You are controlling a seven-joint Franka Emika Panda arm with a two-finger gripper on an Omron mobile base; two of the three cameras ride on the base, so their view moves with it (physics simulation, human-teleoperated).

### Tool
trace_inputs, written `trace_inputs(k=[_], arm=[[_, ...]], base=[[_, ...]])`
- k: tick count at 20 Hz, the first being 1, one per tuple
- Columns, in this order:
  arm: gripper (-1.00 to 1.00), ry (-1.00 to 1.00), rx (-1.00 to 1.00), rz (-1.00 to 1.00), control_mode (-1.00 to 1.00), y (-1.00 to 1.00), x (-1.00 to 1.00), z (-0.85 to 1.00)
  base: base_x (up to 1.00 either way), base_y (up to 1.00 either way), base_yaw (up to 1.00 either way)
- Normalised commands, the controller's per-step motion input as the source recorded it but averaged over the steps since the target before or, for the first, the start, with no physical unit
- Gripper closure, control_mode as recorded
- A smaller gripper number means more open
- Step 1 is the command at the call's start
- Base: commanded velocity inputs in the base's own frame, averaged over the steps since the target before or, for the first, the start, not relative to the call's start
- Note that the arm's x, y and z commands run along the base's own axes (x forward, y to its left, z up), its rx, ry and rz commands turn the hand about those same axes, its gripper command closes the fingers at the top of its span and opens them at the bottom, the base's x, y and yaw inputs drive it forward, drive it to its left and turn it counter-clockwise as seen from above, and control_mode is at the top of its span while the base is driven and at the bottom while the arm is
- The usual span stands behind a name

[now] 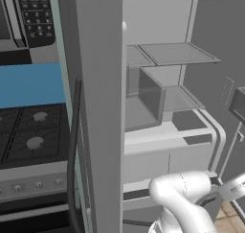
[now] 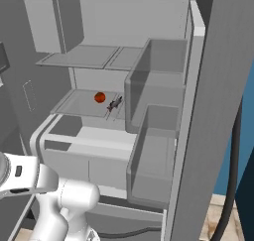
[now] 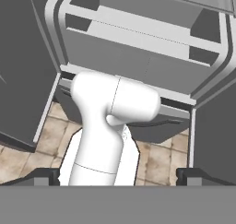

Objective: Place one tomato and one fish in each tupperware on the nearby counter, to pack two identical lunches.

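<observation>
The tool (image 3: pixel 118 174) is seen at the bottom of the hand view with its 2 dark fingertips (image 3: pixel 46 176) spread wide, 1 at each side, and nothing is pinched between them. It's pointed down toward the tan tiled floor (image 3: pixel 159 163) in front of an open fridge (image 3: pixel 138 43), with the pale drawer fronts (image 3: pixel 133 61) of the fridge laid out above the tiles.

In the right base view, the inside of the fridge is laid open: a tomato (image 2: pixel 99 97) is sat on a glass shelf (image 2: pixel 74 106) about halfway up, and right beside it, to its right, something small, slim and dark (image 2: pixel 114 104) is lying on the same shelf. It's too small to be made out properly, though it could be a fish. The 2 look near each other but not touching. Another glass shelf (image 2: pixel 79 56) is fitted above that one, and grey door bins (image 2: pixel 154 150) are stacked on the open door at the right.

In the left base view, the same shelves (image 1: pixel 177 52) are seen from the other side, past the edge of the fridge door (image 1: pixel 98 107). Left of that, a black gas stove (image 1: pixel 28 131) with its burners and knobs is found, a blue wall panel (image 1: pixel 28 83) behind it and a microwave keypad (image 1: pixel 36 16) above.
</observation>
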Motion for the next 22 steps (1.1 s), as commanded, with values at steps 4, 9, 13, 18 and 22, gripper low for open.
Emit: trace_inputs(k=[4,9,13,18,22], arm=[[-1.00,0.00,0.00,0.00,1.00,0.00,0.00,0.00],[-1.00,0.07,0.00,-0.05,-1.00,0.00,0.53,0.00],[-1.00,0.01,0.00,-0.11,-1.00,0.00,0.46,0.00],[-1.00,0.00,0.00,-0.08,-1.00,0.00,0.49,0.00],[-1.00,-0.01,0.00,-0.06,-1.00,0.00,0.57,0.00]], base=[[0.85,0.00,-0.07],[0.16,0.00,-0.01],[0.00,0.00,0.00],[0.00,0.00,0.00],[0.00,0.00,0.00]])
